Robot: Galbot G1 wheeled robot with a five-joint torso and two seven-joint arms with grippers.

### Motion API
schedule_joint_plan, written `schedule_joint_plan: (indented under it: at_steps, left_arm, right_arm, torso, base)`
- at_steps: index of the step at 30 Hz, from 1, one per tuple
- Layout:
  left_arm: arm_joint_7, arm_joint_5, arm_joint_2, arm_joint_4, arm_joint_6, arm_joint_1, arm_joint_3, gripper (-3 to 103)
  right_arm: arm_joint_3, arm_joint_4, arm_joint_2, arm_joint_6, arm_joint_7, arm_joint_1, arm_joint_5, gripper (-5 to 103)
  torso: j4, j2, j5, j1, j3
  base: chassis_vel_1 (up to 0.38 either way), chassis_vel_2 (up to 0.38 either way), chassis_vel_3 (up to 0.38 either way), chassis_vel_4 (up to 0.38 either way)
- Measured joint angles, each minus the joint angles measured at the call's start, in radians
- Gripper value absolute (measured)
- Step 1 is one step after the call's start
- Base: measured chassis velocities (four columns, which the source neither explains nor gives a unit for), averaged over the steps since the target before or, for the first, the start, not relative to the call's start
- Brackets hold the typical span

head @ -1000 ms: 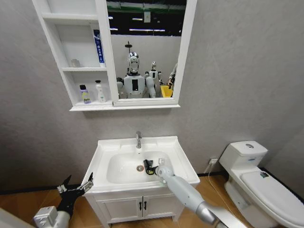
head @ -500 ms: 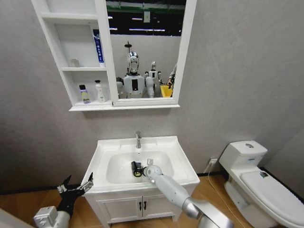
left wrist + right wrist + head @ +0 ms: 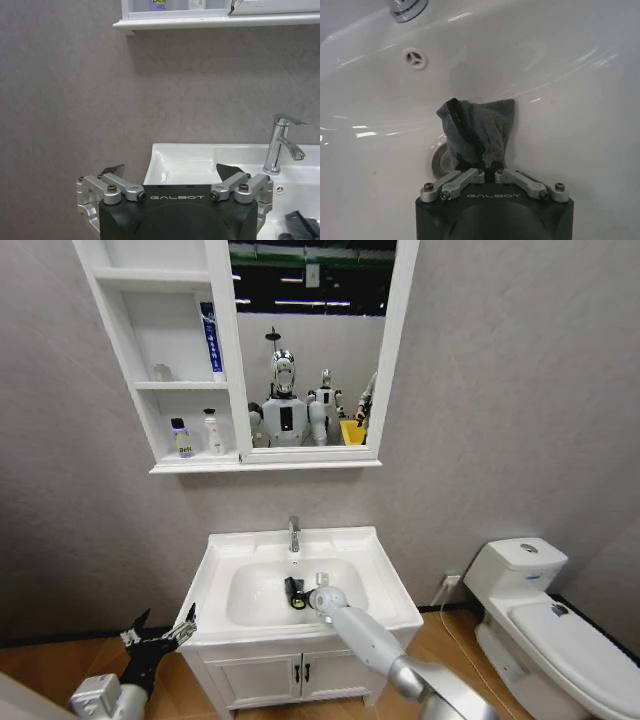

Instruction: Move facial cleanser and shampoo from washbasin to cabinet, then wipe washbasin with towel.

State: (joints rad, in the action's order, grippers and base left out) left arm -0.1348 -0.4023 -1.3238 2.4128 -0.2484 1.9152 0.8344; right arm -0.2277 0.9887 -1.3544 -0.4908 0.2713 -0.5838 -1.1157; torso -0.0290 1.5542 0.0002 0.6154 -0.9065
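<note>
1. Head view: I have the right gripper (image 3: 300, 596) reaching down into the washbasin (image 3: 385, 575) bowl, pinching the towel (image 3: 293, 593) w/ a yellow bit showing, just in front of the faucet (image 3: 293, 533). Left gripper (image 3: 160, 638) parked low, beside the basin's front-left corner, fingers spread. Cabinet (image 3: 120, 350) on wall above; two bottles (image 3: 196, 435) on its lowest shelf, mirror (image 3: 310, 340) to the right. Toilet (image 3: 540, 625) at far right.
2. Left wrist view: left gripper (image 3: 170, 176) wide apart, holding nothing; basin rim (image 3: 200, 148) and faucet (image 3: 282, 142) ahead; dark cloth (image 3: 300, 222) at edge.
3. Right wrist view: right gripper (image 3: 491, 167) closed on grey towel (image 3: 480, 127), bunched against bowl wall beside the drain (image 3: 440, 160); overflow hole (image 3: 413, 58) near faucet base.
</note>
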Motion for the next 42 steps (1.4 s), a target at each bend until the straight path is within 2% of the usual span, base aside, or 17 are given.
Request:
schedule_joint_plan:
  at_steps: [3, 7, 10, 12, 15, 18, 19, 21, 23, 25, 28, 29, 32, 33, 36, 39, 42]
  left_arm:
    - [0.000, 0.000, 0.000, 0.000, 0.000, 0.000, 0.000, 100]
    - [0.000, 0.000, 0.000, 0.000, 0.000, 0.000, 0.000, 100]
    - [0.000, 0.000, 0.000, 0.000, 0.000, 0.000, 0.000, 100]
    - [0.000, 0.000, 0.000, 0.000, 0.000, 0.000, 0.000, 100]
    - [0.000, 0.000, 0.000, 0.000, 0.000, 0.000, 0.000, 100]
    - [0.000, 0.000, 0.000, 0.000, 0.000, 0.000, 0.000, 100]
    - [0.000, 0.000, 0.000, 0.000, 0.000, 0.000, 0.000, 100]
    - [0.000, 0.000, 0.000, 0.000, 0.000, 0.000, 0.000, 100]
    - [0.000, 0.000, 0.000, 0.000, 0.000, 0.000, 0.000, 100]
    - [0.000, 0.000, 0.000, 0.000, 0.000, 0.000, 0.000, 100]
    - [0.000, 0.000, 0.000, 0.000, 0.000, 0.000, 0.000, 100]
    - [0.000, 0.000, 0.000, 0.000, 0.000, 0.000, 0.000, 100]
    - [0.000, 0.000, 0.000, 0.000, 0.000, 0.000, 0.000, 100]
    - [0.000, 0.000, 0.000, 0.000, 0.000, 0.000, 0.000, 100]
    - [0.000, 0.000, 0.000, 0.000, 0.000, 0.000, 0.000, 100]
    - [0.000, 0.000, 0.000, 0.000, 0.000, 0.000, 0.000, 100]
    - [0.000, 0.000, 0.000, 0.000, 0.000, 0.000, 0.000, 100]
  right_arm:
    - [0.002, 0.016, 0.028, -0.004, -0.002, -0.004, -0.022, 3]
    - [0.006, -0.015, 0.008, -0.010, -0.003, 0.010, -0.037, 3]
    - [-0.012, -0.037, -0.027, -0.015, -0.005, 0.021, -0.047, 3]
    - [-0.032, -0.080, -0.077, -0.012, -0.018, 0.037, -0.040, 3]
    - [-0.039, -0.094, -0.100, -0.009, -0.023, 0.040, -0.035, 3]
    - [-0.069, -0.120, -0.188, -0.007, -0.033, 0.055, -0.029, 3]
    - [-0.069, -0.120, -0.188, -0.007, -0.033, 0.055, -0.029, 3]
    - [-0.078, -0.125, -0.231, -0.008, -0.030, 0.060, -0.028, 3]
    - [-0.080, -0.123, -0.234, -0.008, -0.026, 0.060, -0.028, 3]
    - [-0.081, -0.099, -0.222, -0.009, -0.017, 0.053, -0.034, 3]
    - [-0.064, -0.042, -0.125, -0.015, 0.008, 0.026, -0.062, 3]
    - [-0.064, -0.042, -0.125, -0.015, 0.008, 0.026, -0.062, 3]
    - [-0.056, 0.049, -0.009, -0.026, 0.034, -0.002, -0.143, 3]
    - [-0.056, 0.049, -0.009, -0.026, 0.034, -0.002, -0.143, 3]
    - [-0.031, 0.134, 0.096, -0.029, 0.040, -0.029, -0.163, 3]
    - [-0.023, 0.156, 0.128, -0.030, 0.040, -0.034, -0.166, 3]
    - [-0.029, 0.133, 0.107, -0.029, 0.032, -0.023, -0.160, 3]
  torso:
    - [-0.0003, 0.000, -0.0003, 0.000, 0.000]
    - [-0.0003, 0.000, -0.0008, 0.000, 0.000]
    - [-0.0003, 0.000, -0.0003, 0.000, 0.000]
    - [0.0001, 0.000, -0.0006, 0.000, 0.000]
    - [0.0001, 0.000, -0.0005, 0.000, 0.000]
    - [0.0004, 0.000, -0.0004, 0.000, 0.000]
    - [0.0004, 0.000, -0.0004, 0.000, 0.000]
    - [0.0007, 0.000, -0.0003, 0.000, 0.000]
    - [0.0007, 0.000, -0.0003, 0.000, 0.000]
    - [0.0008, 0.000, -0.0002, 0.000, 0.000]
    - [0.0005, 0.000, 0.0000, 0.000, 0.000]
    - [0.0005, 0.000, 0.0000, 0.000, 0.000]
    - [-0.0003, 0.000, 0.0000, 0.000, 0.000]
    - [-0.0003, 0.000, 0.0000, 0.000, 0.000]
    - [0.0000, 0.000, 0.0001, 0.000, 0.000]
    - [-0.0005, 0.000, -0.0006, 0.000, 0.000]
    - [-0.0004, 0.000, -0.0002, 0.000, 0.000]
  base:
    - [0.000, 0.000, 0.000, 0.000]
    - [0.000, 0.000, 0.000, 0.000]
    - [0.000, 0.000, 0.000, 0.000]
    - [0.000, 0.000, 0.000, 0.000]
    - [0.000, 0.000, 0.000, 0.000]
    - [0.000, 0.000, 0.000, 0.000]
    - [0.000, 0.000, 0.000, 0.000]
    - [0.000, 0.000, 0.000, 0.000]
    - [0.000, 0.000, 0.000, 0.000]
    - [0.000, 0.000, 0.000, 0.000]
    - [0.000, 0.000, 0.000, 0.000]
    - [0.000, 0.000, 0.000, 0.000]
    - [0.000, 0.000, 0.000, 0.000]
    - [0.000, 0.000, 0.000, 0.000]
    - [0.000, 0.000, 0.000, 0.000]
    - [0.000, 0.000, 0.000, 0.000]
    - [0.000, 0.000, 0.000, 0.000]
